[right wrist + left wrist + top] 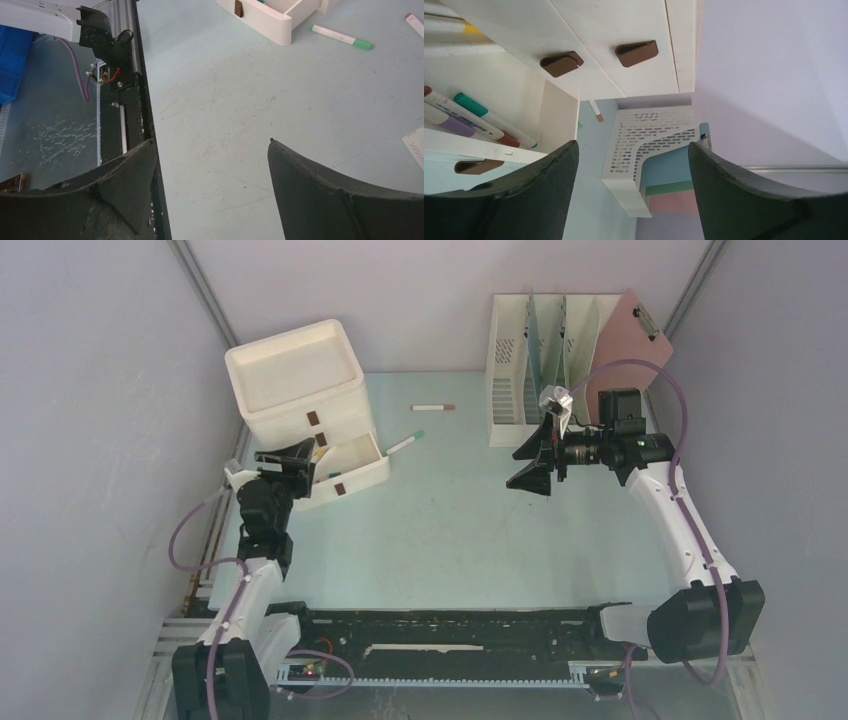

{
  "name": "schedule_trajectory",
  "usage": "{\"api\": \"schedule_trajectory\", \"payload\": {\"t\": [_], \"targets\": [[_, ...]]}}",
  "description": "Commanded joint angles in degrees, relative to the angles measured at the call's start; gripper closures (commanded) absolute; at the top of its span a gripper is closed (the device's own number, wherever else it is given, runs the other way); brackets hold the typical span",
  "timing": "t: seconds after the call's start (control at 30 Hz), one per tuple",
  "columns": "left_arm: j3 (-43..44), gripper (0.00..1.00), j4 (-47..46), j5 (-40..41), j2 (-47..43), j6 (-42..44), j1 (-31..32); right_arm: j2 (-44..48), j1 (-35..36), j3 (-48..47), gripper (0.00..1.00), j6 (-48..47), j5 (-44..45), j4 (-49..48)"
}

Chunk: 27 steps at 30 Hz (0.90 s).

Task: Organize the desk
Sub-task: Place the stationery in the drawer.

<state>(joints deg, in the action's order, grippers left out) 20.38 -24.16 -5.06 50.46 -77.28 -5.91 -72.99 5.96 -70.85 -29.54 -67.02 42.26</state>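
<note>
The bench (450, 540) is lying flat ahead of both arm bases and is carrying all loose items.

The left gripper (290, 452) is hovering over the near-left corner of the drawer unit (300, 380), just above its pulled-out bottom drawer (360, 470). Its jaws are standing wide with nothing between them. The left wrist view is showing several markers (474, 117) lying inside that drawer, so the drawer is probably serving as the collection point for pens.

The right gripper (518, 468) is hanging above bare bench surface in front of the file rack (520, 370). Its jaws are also standing wide and are gripping nothing.

Two items are lying loose on the bench:
- A green-capped marker (405, 444) is resting just beside the open drawer.
- A brown-tipped marker (432, 407) is lying farther back, between the drawer unit and the file rack.

A clipboard (630, 340) is leaning against the far side of the rack. The task is appearing unfinished while these two markers are sitting outside the drawer.
</note>
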Motion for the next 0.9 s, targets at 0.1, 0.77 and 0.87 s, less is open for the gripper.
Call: {"api": "schedule_trajectory", "payload": {"t": [0.1,0.77,0.87], "targets": [[0.0,0.10,-4.2,-7.6,0.2,1.6,0.0,1.0,-0.4,0.1,0.11,-0.8,-1.4,0.2],[6.7,0.00,-20.7,-22.9,10.0,12.5,10.6,1.4,-0.4,0.1,0.11,-0.9,-1.4,0.1],[9.3,0.00,-20.7,-24.6,12.2,15.2,12.6,1.4,-0.4,0.1,0.11,-0.9,-1.4,0.2]]}}
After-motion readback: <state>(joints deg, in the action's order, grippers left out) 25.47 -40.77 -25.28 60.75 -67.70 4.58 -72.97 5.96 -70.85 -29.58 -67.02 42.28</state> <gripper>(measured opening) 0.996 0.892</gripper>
